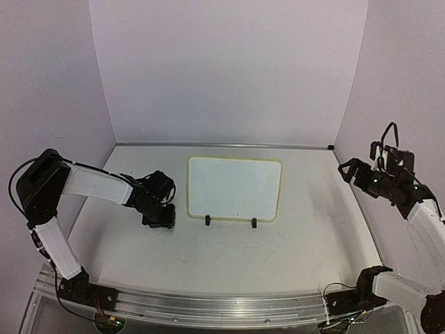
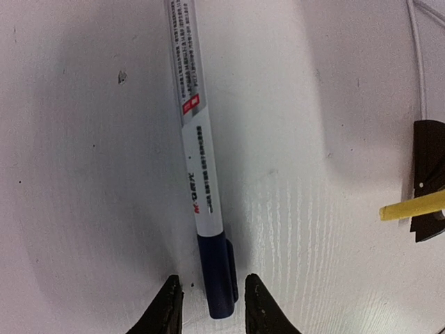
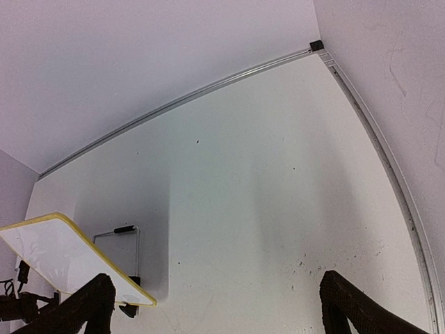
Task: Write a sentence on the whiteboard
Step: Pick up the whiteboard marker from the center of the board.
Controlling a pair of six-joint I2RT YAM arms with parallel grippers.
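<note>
The whiteboard (image 1: pixel 234 186) stands tilted at the table's middle on two black clip feet, with a thin yellow frame. Its face is blank and no sentence shows on it. In the right wrist view the whiteboard (image 3: pixel 62 261) is at the lower left. A white marker (image 2: pixel 198 153) with a dark blue cap lies flat on the table. My left gripper (image 2: pixel 208 306) is down over it. Its fingers have narrowed on either side of the cap, and small gaps still show. From above, the left gripper (image 1: pixel 158 216) sits just left of the board and hides the marker. My right gripper (image 1: pixel 353 170) hangs wide open at the far right, holding nothing (image 3: pixel 215 292).
The board's clip feet (image 1: pixel 207 221) face the arms, and its wire stand (image 3: pixel 118 233) props it from behind. A metal rail (image 1: pixel 222 145) runs along the back wall. Side walls close in the table on the left and right.
</note>
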